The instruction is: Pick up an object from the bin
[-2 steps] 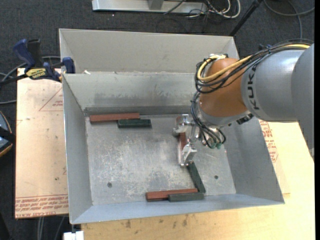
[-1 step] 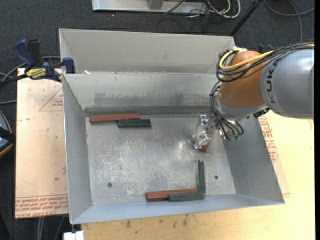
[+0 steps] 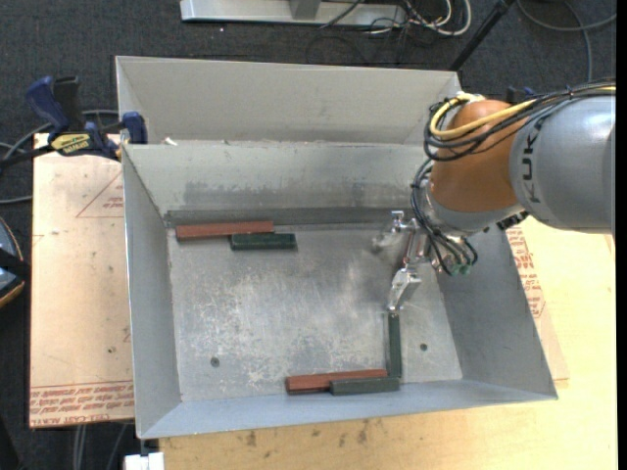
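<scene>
My gripper (image 3: 392,270) hangs in the right half of the bin, its two metal fingers spread apart and open, with nothing between them. The nearer fingertip (image 3: 396,300) is just above the far end of a thin dark green bar (image 3: 393,346) that runs toward the front wall. At that bar's near end lie another dark green bar (image 3: 365,386) and a red-brown bar (image 3: 331,381), side by side along the front wall.
A second red-brown bar (image 3: 223,231) and a short dark green bar (image 3: 263,243) lie against the back wall on the left. The arm with its orange cover and cables reaches in over the right rim.
</scene>
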Robot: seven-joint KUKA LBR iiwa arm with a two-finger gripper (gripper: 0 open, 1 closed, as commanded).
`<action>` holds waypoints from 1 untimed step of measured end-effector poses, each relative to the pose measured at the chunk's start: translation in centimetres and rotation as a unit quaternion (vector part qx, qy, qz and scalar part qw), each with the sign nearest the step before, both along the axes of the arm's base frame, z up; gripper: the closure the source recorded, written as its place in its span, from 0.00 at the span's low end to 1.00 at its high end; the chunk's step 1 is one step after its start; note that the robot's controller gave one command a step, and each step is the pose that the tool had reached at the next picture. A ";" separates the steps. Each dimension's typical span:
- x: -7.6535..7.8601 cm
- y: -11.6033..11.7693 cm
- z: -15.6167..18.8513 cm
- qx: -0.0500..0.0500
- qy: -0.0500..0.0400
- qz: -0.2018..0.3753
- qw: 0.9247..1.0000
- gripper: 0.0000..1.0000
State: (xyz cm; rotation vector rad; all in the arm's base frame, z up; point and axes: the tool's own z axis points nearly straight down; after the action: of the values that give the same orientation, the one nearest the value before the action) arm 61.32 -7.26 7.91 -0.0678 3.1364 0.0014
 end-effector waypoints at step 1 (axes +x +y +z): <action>0.0 0.0 0.0 0.000 0.000 0.000 1.000 0.00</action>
State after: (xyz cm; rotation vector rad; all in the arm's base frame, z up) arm 61.33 -7.26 7.91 -0.0674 3.1363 0.0016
